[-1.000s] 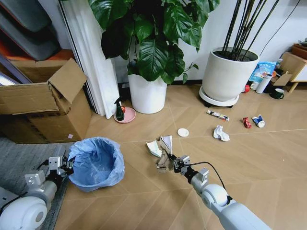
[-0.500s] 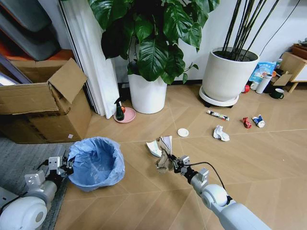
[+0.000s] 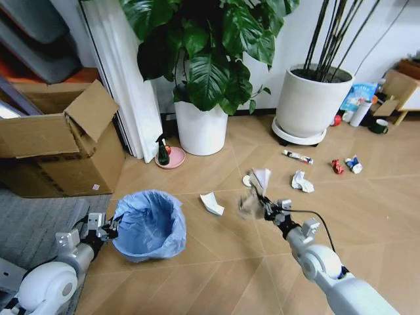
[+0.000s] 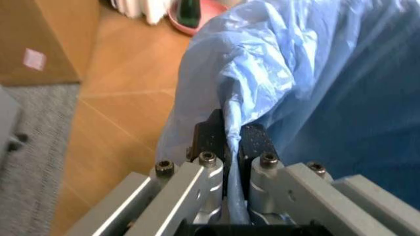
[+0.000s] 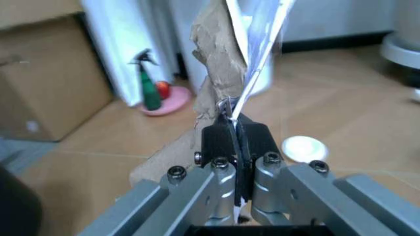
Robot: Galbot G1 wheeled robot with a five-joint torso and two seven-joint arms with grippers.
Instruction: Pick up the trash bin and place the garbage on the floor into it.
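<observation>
Trash bin (image 3: pixel 149 226): crinkly, glossy light-blue plastic liner. Held garbage (image 5: pixel 226 64): torn matt brown paper plus thin white sheet. End effector fingers (image 5: pixel 215 140): matt black pads, brushed metal brackets. Floor (image 3: pixel 216 262): smooth wood-look planks.

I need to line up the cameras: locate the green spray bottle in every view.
Head view: green spray bottle beside the white plant pot.
Left wrist view: its base past the trash bin.
Right wrist view: upright.
Shared landmark: pink dish.
</observation>
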